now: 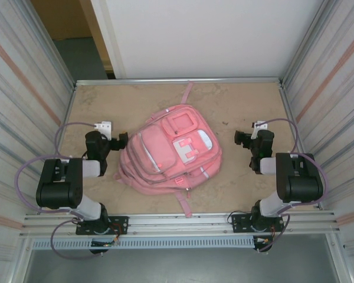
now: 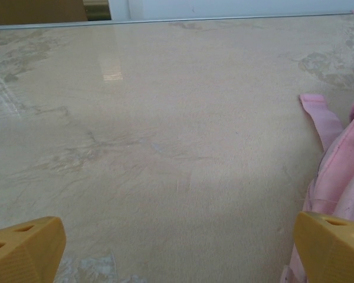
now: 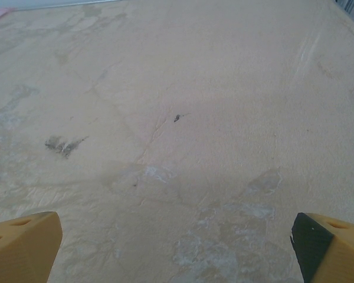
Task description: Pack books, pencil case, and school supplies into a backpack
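The bench is a pale, mottled surface with metal rails around it. The pink backpack lies flat near its middle, front pockets up and turned at a slant. One strap reaches toward the far edge and another toward the near edge.

The backpack lies between the two arms. The left hand is on the left, close beside the backpack's left edge. Its fingers are spread wide and hold nothing. In the left wrist view, one yellow fingertip is low on the left and the other is low on the right, with bare bench between them. Pink fabric and a strap end lie just past the right fingertip; whether it touches the fabric cannot be told.

The right hand is on the right, a strip of bare bench away from the backpack. It is also spread wide and empty. Its wrist view has yellow fingertips at both lower corners, over bench with a few dark marks.
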